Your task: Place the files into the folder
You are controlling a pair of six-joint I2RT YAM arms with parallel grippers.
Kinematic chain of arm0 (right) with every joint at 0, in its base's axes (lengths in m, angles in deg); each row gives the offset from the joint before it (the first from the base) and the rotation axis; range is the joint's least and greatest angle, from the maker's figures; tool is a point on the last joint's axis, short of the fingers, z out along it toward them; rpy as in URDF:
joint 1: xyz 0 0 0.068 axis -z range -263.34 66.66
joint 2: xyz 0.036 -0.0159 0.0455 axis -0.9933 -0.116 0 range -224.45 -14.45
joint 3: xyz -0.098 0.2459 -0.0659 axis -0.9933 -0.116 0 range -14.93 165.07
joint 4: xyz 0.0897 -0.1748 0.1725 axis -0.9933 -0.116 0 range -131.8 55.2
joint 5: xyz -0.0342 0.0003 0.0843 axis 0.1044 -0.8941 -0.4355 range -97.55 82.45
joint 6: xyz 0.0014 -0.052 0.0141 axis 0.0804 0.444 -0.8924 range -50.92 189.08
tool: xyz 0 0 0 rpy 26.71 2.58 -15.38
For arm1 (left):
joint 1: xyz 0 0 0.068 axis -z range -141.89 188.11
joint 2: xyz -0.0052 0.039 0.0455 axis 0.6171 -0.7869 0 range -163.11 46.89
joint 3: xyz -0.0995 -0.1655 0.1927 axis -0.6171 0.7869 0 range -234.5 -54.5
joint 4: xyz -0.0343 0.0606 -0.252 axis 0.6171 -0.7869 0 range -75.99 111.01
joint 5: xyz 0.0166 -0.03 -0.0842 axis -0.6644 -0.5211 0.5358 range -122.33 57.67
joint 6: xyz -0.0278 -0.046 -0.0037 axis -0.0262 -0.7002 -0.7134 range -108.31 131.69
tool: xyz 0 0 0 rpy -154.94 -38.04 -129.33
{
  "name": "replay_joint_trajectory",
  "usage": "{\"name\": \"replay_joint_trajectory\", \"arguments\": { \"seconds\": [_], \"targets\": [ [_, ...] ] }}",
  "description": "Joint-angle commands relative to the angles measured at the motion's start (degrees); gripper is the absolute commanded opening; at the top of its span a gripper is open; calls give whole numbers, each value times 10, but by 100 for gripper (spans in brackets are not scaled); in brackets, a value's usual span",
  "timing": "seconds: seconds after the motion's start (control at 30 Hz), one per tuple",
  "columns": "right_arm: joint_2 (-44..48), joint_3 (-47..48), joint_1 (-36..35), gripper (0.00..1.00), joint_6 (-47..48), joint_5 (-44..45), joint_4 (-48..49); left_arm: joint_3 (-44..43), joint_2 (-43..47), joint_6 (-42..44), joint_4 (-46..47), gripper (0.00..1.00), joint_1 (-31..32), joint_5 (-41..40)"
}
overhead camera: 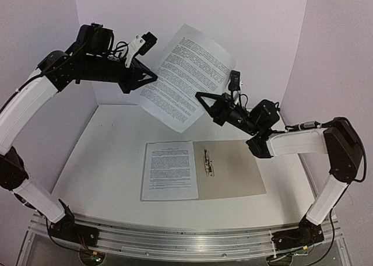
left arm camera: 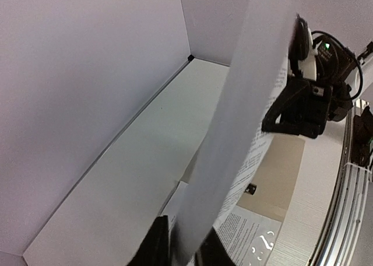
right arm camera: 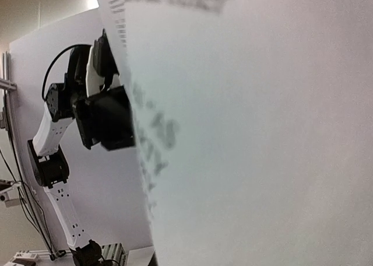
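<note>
The table (overhead camera: 105, 155) carries the folder (overhead camera: 233, 172), which is laid open and flat near the arm bases. All positions below are given from the folder.

One sheet is raised in the air above and beyond the folder's far edge, roughly over the spine. This held sheet (overhead camera: 186, 73) is tilted, with its printed face turned toward the top camera. Its long axis is slanted, from up and right to down and left, so it is not lined up with the spine. A second, flat sheet (overhead camera: 169, 170) is laid on the folder's left half, its long axis parallel to the spine. The right half is left bare. The clip (overhead camera: 208, 161) is seated just right of the spine, near the far edge.

The left gripper (overhead camera: 150, 76) is placed at the held sheet's left edge. In the left wrist view the paper is seen passing between the two fingers (left arm camera: 157, 245) and is being released there. The right gripper (overhead camera: 201, 98) is set at the lower right edge, closer to the folder. Its jaws are drawn to a point on that edge and are judged to be pinching it. The right wrist view is filled with blurred paper.

The folder lies below and nearer than both jaws. Lowering and squaring of the held sheet to the spine are judged to be required.
</note>
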Motion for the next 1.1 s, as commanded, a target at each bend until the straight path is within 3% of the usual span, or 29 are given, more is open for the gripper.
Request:
{"name": "replay_joint_trajectory", "arguments": {
  "seconds": [0.0, 0.03, 0.1, 0.2, 0.23, 0.27, 0.37, 0.4, 0.5, 0.63, 0.8, 1.07],
  "targets": [
    [57, 10, 44, 0, -87, 29, -121, 41, 17, -49, 18, 66, -10, -7],
    [64, 28, 50, 0, -76, 34, -198, 46, 16, -49, 22, 75, -12, -13],
    [77, 97, 65, 0, -24, 38, -468, 56, 14, -45, 31, 87, -23, -24],
    [77, 143, 111, 0, -2, -11, -709, 61, 6, -57, 33, 91, -48, -15],
    [76, 152, 116, 0, 3, -15, -738, 64, 5, -59, 34, 91, -55, -11],
    [70, 174, 146, 0, 24, -46, -858, 75, 2, -67, 36, 93, -71, 2],
    [60, 214, 188, 0, 69, -75, -1025, 105, -3, -71, 44, 93, -78, 5],
    [49, 251, 205, 0, 138, -85, -1141, 137, -5, -67, 58, 93, -78, 20],
    [31, 293, 233, 0, 224, -92, -1300, 198, -8, -63, 89, 93, -78, 47],
    [5, 279, 277, 0, 306, -100, -1410, 273, -20, -50, 126, 92, -65, 76],
    [-14, 272, 290, 0, 307, -72, -1417, 325, -35, -39, 145, 92, -56, 97],
    [-110, 309, 296, 0, 362, -141, -1394, 414, -70, -36, 214, 91, -56, 125]
  ]
}}
